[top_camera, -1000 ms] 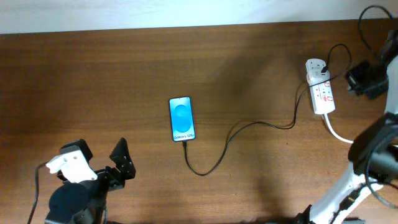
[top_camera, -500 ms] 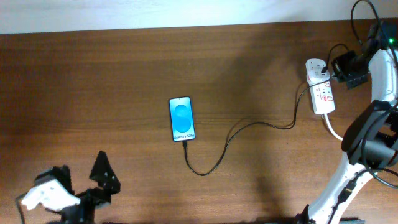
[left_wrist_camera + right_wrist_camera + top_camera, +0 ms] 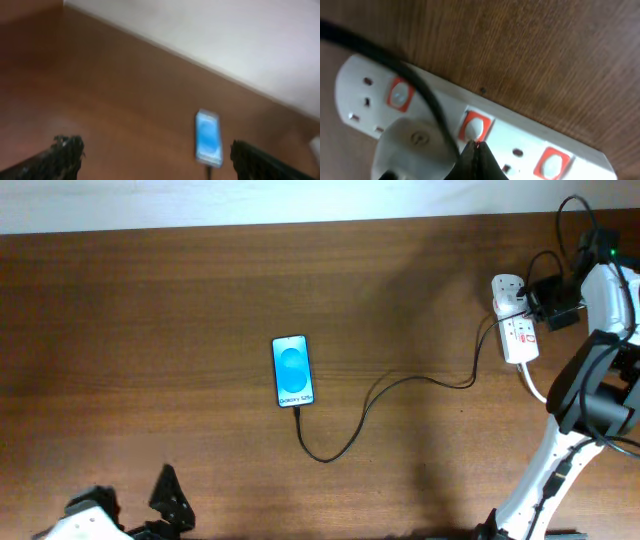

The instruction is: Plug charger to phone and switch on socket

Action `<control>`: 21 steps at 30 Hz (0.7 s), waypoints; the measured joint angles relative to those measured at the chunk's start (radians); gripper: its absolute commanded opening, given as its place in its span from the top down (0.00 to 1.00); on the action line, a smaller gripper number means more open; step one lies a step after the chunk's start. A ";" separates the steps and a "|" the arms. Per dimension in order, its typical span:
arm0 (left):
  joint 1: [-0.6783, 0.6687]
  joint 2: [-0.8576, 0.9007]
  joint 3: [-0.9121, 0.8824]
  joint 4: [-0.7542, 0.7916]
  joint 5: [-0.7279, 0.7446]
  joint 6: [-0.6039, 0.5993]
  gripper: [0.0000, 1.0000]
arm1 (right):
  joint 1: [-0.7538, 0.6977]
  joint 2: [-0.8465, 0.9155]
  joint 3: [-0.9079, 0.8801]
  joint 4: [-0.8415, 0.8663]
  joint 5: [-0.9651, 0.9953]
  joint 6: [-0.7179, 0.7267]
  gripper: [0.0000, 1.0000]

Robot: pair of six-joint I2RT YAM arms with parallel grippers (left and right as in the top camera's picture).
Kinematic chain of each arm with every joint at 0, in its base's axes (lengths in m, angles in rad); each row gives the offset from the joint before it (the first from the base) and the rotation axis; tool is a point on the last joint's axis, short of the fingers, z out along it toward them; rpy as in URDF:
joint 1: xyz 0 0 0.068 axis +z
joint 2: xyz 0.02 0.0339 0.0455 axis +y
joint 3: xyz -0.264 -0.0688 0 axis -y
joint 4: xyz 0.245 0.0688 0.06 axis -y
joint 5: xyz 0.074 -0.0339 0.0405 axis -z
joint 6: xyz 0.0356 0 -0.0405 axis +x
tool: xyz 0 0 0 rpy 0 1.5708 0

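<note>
Right gripper (image 3: 475, 150): in the right wrist view the jaws appear pressed together into one dark point and grip nothing. The close framing leaves it unclear whether a slight gap remains. The point rests at the lower edge of the middle red switch (image 3: 472, 127), touching it or just short of it.

That switch sits on the socket (image 3: 530, 140), beside the white plug block (image 3: 415, 145). A second red switch (image 3: 399, 95) lies on the block's far side, and a third (image 3: 551, 164) lies the other way along the strip.

In the overhead view the socket (image 3: 515, 330) has its long axis running roughly from the far table edge toward the robot, with the plug block at the far end. The right gripper (image 3: 540, 305) meets it from the right flank, across that axis, so the press is judged to be a short push straight into the switch face.

The charger (image 3: 325, 460) runs from the socket's left side in a loose loop to the near short edge of the phone (image 3: 292, 371), and it seems to be seated there.

The phone lies mid-table, lengthwise, with its screen lit. The thick white cord (image 3: 540, 392) leaves the strip's near end.

The table (image 3: 150, 310) is bare wood left of the strip; its far edge is close behind.

Left gripper (image 3: 160, 155): the jaws are spread wide and hold nothing, at the near left corner and well apart from the socket. The right arm is clearly the nearer.
</note>
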 measured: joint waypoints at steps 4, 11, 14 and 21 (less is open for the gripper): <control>0.000 -0.001 -0.004 -0.087 -0.019 -0.002 0.01 | 0.000 0.006 0.000 0.010 0.001 0.000 0.96; 0.000 -0.001 -0.004 -0.087 -0.023 -0.002 0.01 | 0.000 0.006 0.000 0.022 0.009 0.000 0.96; 0.000 -0.001 -0.004 -0.087 -0.023 -0.002 0.01 | 0.005 0.016 0.001 0.026 0.024 0.003 0.96; 0.000 -0.001 -0.004 -0.087 -0.023 -0.002 0.01 | 0.027 0.029 0.023 0.012 0.091 0.002 0.96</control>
